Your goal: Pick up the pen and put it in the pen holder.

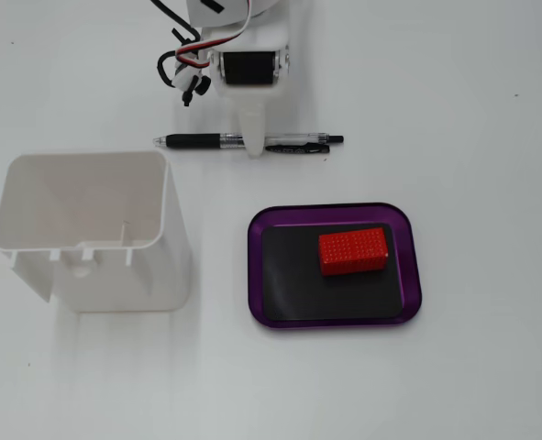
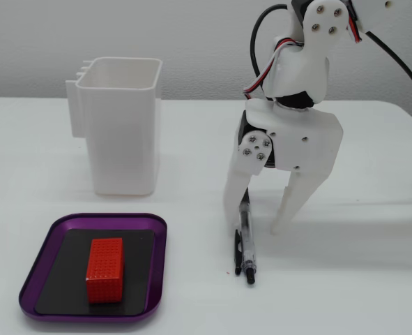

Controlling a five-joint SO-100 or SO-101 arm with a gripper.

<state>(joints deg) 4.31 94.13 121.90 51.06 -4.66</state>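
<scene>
Pen holder [image 2: 122, 125], a tall white open-topped box, stood empty on the table [image 2: 373, 279], beside a purple tray [image 2: 157, 265] carrying a red block [image 2: 105, 269]. Over the pen the gripper [image 2: 258, 220] reached down with fingers spread apart, astride it. Smallest, the black pen [image 1: 248, 141] lay flat on the table.

One fixed view top-down, arm at 12 o'clock; other low, side-on, near. Both share desk [image 1: 491, 367], tray [image 2: 157, 230].
</scene>
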